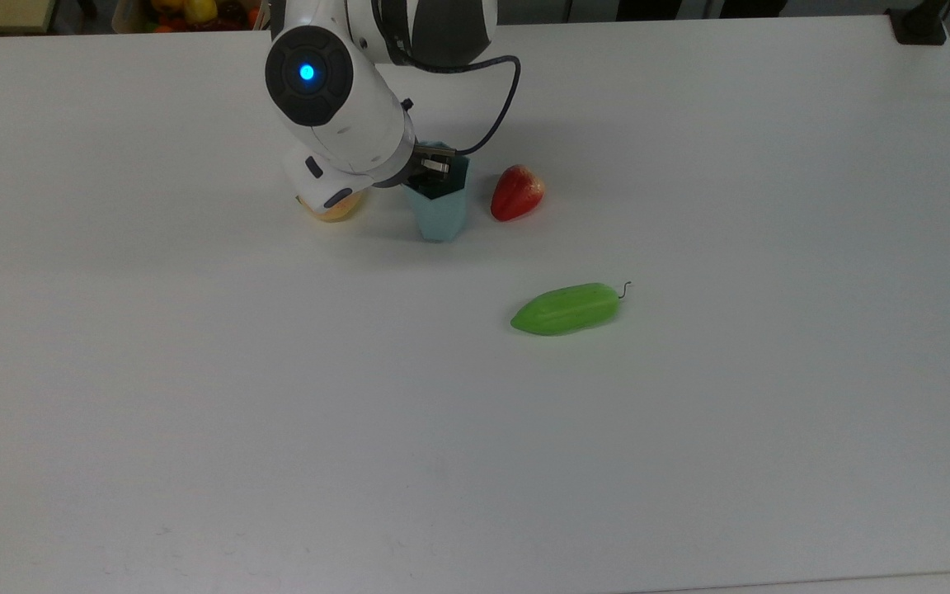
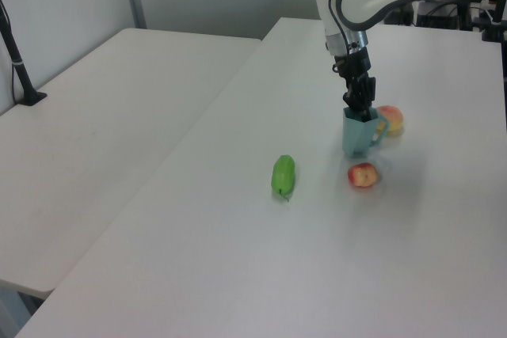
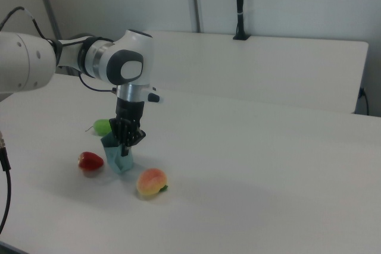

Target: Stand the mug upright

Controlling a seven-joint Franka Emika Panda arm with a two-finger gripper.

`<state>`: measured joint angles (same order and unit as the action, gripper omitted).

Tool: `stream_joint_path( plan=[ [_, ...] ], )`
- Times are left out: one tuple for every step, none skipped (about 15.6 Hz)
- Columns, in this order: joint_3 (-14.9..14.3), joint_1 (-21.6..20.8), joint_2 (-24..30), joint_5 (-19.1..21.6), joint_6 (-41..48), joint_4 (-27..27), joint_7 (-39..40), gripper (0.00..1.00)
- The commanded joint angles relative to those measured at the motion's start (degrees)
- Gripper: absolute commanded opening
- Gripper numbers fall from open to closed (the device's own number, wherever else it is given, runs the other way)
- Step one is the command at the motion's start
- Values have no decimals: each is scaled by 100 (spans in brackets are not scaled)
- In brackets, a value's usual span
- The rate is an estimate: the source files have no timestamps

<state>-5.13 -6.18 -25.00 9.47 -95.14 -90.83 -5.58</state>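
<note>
The pale blue faceted mug (image 1: 442,213) stands upright on the white table (image 1: 475,429), between a peach and a red fruit, with its dark inside facing up. My gripper (image 1: 434,170) comes down from above and is shut on the mug's rim, one finger reaching inside. In the left view the mug (image 2: 357,135) shows its thin handle on the left view's right, toward the peach, with the gripper (image 2: 358,110) at its mouth. In the right view the gripper (image 3: 125,144) hides the upper part of the mug (image 3: 116,160).
The peach (image 1: 333,210) lies close on the top view's left of the mug, partly under the arm. A red fruit (image 1: 516,192) lies on the mug's other side. A green vegetable (image 1: 566,308) lies nearer the table's middle. A bin of fruit (image 1: 186,12) sits beyond the far edge.
</note>
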Motion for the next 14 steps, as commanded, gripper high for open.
stream_joint_path(
  plan=[
    [-14,3,-5,108,-127,-31,57,39],
    [-14,3,-5,99,-127,-31,66,59],
    [-14,-14,-5,81,-119,-40,66,79],
    [-23,-23,13,64,-92,-31,57,90],
    [-14,-41,48,55,-66,-14,57,97],
    [-14,-76,100,46,-40,-5,48,100],
    [3,-93,205,37,-31,21,5,100],
    [21,-94,337,29,-13,82,-135,100],
    [21,-102,469,11,83,118,-267,100],
    [21,-94,653,-24,162,179,-329,100],
    [21,-94,837,-50,215,241,-330,100],
    [21,-94,1065,-68,276,250,-330,100],
    [-23,-85,1416,-68,381,250,-312,100],
    [-23,-41,1663,-68,461,267,-303,100]
  ],
)
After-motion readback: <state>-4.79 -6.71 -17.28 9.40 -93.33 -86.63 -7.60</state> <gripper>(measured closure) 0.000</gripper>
